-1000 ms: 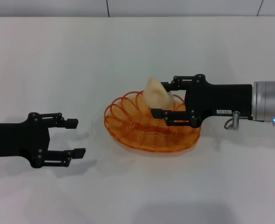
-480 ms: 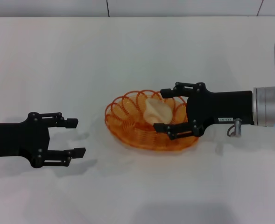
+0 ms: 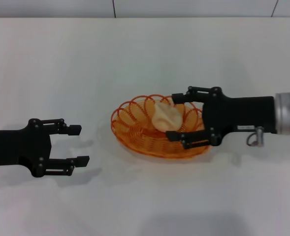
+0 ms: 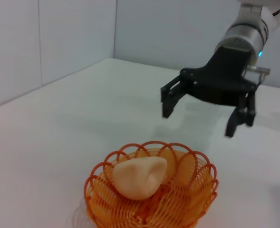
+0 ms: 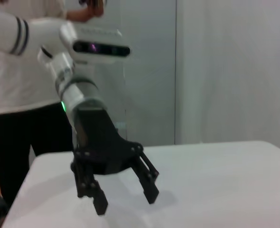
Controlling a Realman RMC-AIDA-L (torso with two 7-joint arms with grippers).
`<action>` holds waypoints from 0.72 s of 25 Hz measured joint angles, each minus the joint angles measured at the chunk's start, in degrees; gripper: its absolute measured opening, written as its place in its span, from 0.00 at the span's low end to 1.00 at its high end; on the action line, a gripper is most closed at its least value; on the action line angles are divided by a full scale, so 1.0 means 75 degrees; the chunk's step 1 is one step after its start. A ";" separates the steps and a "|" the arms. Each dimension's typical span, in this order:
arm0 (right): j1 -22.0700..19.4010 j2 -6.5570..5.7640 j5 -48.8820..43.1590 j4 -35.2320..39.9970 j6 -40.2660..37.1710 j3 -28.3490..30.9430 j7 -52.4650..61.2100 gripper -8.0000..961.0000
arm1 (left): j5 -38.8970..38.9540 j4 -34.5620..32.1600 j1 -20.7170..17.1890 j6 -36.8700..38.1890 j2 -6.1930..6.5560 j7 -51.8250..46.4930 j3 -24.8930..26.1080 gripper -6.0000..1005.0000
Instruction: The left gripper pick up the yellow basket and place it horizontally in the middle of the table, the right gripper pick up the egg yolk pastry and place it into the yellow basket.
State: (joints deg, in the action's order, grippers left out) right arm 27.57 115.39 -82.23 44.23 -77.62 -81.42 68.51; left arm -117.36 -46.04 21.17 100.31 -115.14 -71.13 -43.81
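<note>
The orange basket point(image 3: 144, 129) sits at the middle of the white table point(image 3: 145, 59). The egg yolk pastry point(image 3: 165, 117) lies inside it, leaning toward the rim. My right gripper point(image 3: 174, 117) is open, its fingers spread on either side of the pastry and raised above it. In the left wrist view the basket point(image 4: 192, 190) holds the pastry point(image 4: 139, 176), and the right gripper point(image 4: 198, 123) hangs open behind and above, apart from both. My left gripper point(image 3: 80, 144) is open and empty, raised above the table left of the basket.
The right wrist view shows the left gripper point(image 5: 126, 203) open over the white table, with a person point(image 5: 16, 85) standing behind the table's far side. A wall point(image 3: 184, 7) runs along the table's back edge.
The right gripper lowered the pastry from above the basket into it, opened its fingers and let go, then drew back a little to the right. The left arm has stayed still.
</note>
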 joint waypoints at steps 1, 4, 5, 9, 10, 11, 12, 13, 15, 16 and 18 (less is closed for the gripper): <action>-0.0067 -0.0006 0.0001 0.0025 -0.0193 0.0165 -0.0030 0.90 | 0.0000 0.0000 0.0000 0.0000 0.0000 0.0000 0.0000 0.76; -0.0327 -0.0027 -0.0018 0.0028 -0.0841 0.0755 -0.0223 0.90 | 0.0005 0.0027 0.0000 0.0004 0.0000 0.0066 0.0017 0.76; -0.0421 -0.0037 -0.0036 -0.0001 -0.1013 0.0938 -0.0321 0.90 | 0.0005 0.0035 0.0001 0.0007 0.0000 0.0070 0.0016 0.76; -0.0830 -0.0151 -0.0077 -0.0100 -0.1267 0.1257 -0.0741 0.90 | 0.0006 0.0043 0.0001 0.0017 0.0003 0.0083 0.0017 0.76; -0.0931 -0.0188 -0.0082 -0.0111 -0.1272 0.1287 -0.0788 0.90 | 0.0006 0.0044 0.0000 0.0020 0.0010 0.0083 0.0018 0.76; -0.1002 -0.0227 -0.0082 -0.0126 -0.1271 0.1313 -0.0823 0.90 | 0.0006 0.0045 -0.0003 0.0025 0.0020 0.0079 0.0017 0.76; -0.1050 -0.0253 -0.0085 -0.0165 -0.1262 0.1318 -0.0855 0.90 | 0.0006 0.0046 -0.0006 0.0032 0.0026 0.0070 0.0017 0.76; -0.1101 -0.0335 -0.0091 -0.0291 -0.1256 0.1330 -0.0917 0.89 | 0.0006 0.0046 -0.0006 0.0044 0.0034 0.0060 0.0017 0.76; -0.1107 -0.0377 -0.0095 -0.0362 -0.1265 0.1331 -0.0934 0.89 | 0.0006 0.0046 0.0001 0.0113 0.0052 0.0034 0.0017 0.76; -0.1109 -0.0424 -0.0098 -0.0436 -0.1279 0.1333 -0.0950 0.89 | 0.0006 0.0046 0.0011 0.0173 0.0059 0.0024 0.0017 0.76; -0.1119 -0.0485 -0.0149 -0.0538 -0.1302 0.1352 -0.0952 0.89 | 0.0006 0.0047 0.0035 0.0273 0.0078 -0.0005 0.0016 0.76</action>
State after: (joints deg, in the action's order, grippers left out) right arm 19.17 111.75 -83.35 40.19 -87.38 -71.27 61.37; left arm -117.32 -45.69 21.44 102.36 -114.55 -71.17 -43.68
